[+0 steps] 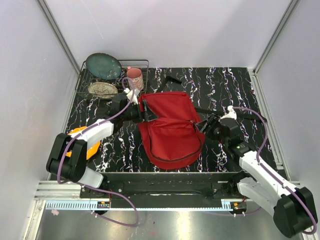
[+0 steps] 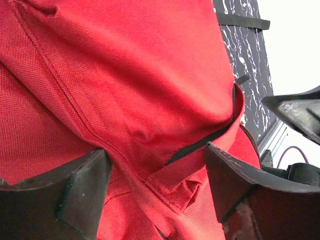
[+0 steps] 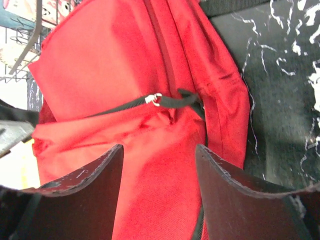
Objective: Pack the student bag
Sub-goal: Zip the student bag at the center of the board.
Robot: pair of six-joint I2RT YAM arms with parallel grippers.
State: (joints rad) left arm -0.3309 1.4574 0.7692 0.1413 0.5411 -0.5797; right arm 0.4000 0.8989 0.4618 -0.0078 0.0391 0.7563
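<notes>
The left gripper stood released, its two dark fingers spread wide with nothing clamped between them, only red cloth filling the gap beyond the tips. Over on the other side the right gripper told the same story: jaws parted, empty, poised close over a fold of red fabric. Just ahead of it a black zipper ran across the cloth to a small silver pull.

Both were working the large red fabric student bag, which lay flat in the middle of the black tabletop with white marble veining, right between the two arms. The left gripper sat at the bag's far left corner and the right gripper at its right edge, though whether either one actually touched the cloth could not be told from above. A black strap poked out past the bag's far side.

Further out, in the far left corner, a metal wire rack held a round teal plate, a pale patterned shallow dish and a pink mug. An orange object lay near the left edge, partly hidden under the left arm.
</notes>
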